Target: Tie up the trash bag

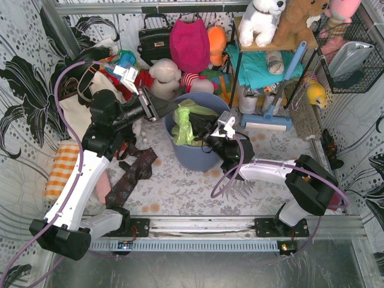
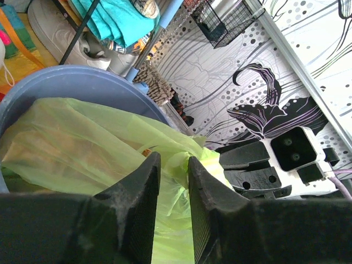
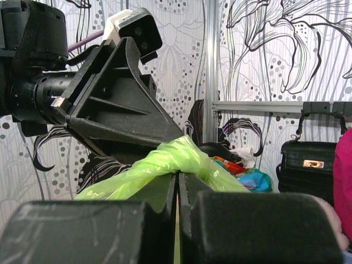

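Left end effector point(image 2: 173, 158) closing on trash bag point(image 2: 71, 143).

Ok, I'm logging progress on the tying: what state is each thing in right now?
trash bag: sitting in the bin, top gathered, one part twisted into a rope, no knot visible.
bin: upright, bag inside.
left gripper: closing on the bag's plastic.
right gripper: shut, pinching thin bag film.

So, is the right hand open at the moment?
No, the right hand is closed tight, with a thin strip of the trash bag pinched in it.
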{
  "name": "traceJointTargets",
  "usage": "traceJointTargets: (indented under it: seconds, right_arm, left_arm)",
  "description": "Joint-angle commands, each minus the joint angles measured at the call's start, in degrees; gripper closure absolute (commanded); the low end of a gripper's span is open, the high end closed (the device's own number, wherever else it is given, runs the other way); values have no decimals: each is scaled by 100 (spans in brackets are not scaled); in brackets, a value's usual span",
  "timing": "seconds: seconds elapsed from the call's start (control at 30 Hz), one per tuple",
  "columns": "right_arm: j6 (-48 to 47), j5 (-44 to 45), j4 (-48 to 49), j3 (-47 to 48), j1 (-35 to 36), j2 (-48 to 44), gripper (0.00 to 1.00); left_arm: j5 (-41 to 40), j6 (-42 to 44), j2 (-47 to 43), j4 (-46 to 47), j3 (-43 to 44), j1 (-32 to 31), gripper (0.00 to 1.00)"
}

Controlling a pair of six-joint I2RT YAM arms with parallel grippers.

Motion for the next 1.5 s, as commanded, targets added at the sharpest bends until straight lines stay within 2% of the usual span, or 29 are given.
traceJointTargets:
  seconds: [0.0,0.3,0.47,0.53,0.6,0.87,1.03,1.13,1.2,1.27,1.43,1.47]
  right_arm:
    - [37,-90,632,52,-5,-151,100]
    - [62,-103,636,62,-7,-136,100]
    - [90,-77,636,6,-6,-170,100]
    - [127,-42,636,-65,-11,-221,87]
    - [152,-4,600,-207,-7,-370,83]
    - [159,-115,-230,-711,-12,-1266,82]
    - [351,-330,-1676,-713,-8,-2052,81]
    - [766,-302,-2865,-587,-10,-2537,79]
    - [1176,-200,-3936,-247,-6,-2849,73]
    - [1674,-52,-5193,221,-7,-3023,62]
    - [2641,207,-7707,1280,-4,-3038,55]
    - [2744,187,-7912,1396,-11,-3020,53]
  left_arm:
    - [181,77,-2,299,-49,41,68]
    - [-16,182,-136,279,-32,43,100]
    - [-182,240,-195,327,-13,47,100]
    - [-195,250,-203,336,-13,43,100]
    - [-189,253,-196,317,2,40,100]
    - [-182,277,-204,312,2,39,100]
    - [-164,271,-177,344,-30,43,100]
    - [-161,255,-168,388,-48,40,100]
    - [-151,251,-161,404,-41,44,100]
    - [-145,243,-149,407,-39,46,100]
    - [-118,227,-111,484,-53,40,100]
    - [-117,213,-113,511,-63,42,100]
